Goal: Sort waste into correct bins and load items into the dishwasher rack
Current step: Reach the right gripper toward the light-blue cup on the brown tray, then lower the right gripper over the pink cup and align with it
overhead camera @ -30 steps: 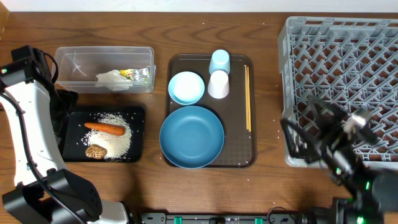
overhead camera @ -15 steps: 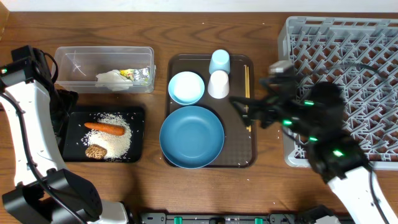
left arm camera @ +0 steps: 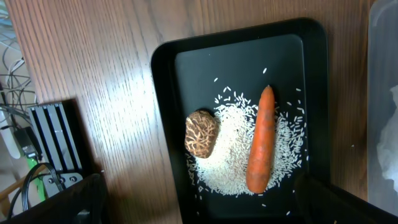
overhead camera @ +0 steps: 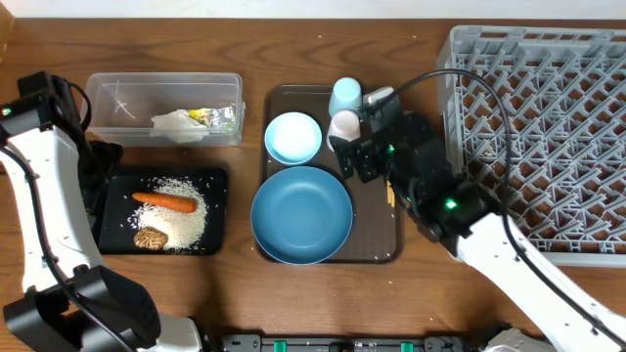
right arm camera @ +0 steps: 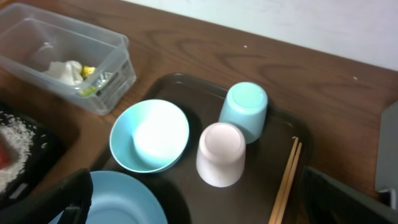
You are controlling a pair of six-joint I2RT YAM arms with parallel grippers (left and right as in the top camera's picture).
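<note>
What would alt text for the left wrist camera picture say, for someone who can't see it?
A shallow black rectangular tray sits on a wooden table, holding a scatter of white rice grains, an orange carrot lying on the rice and a brown food lump at its edge. The edge of a clear plastic tub shows at right.

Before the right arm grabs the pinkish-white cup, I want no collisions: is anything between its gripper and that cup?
Nothing visible lies between them. The right gripper hangs open above the pinkish-white cup. Only neighbours crowd it: the light-blue cup sits close behind it, and the chopsticks lie off to one side.
</note>
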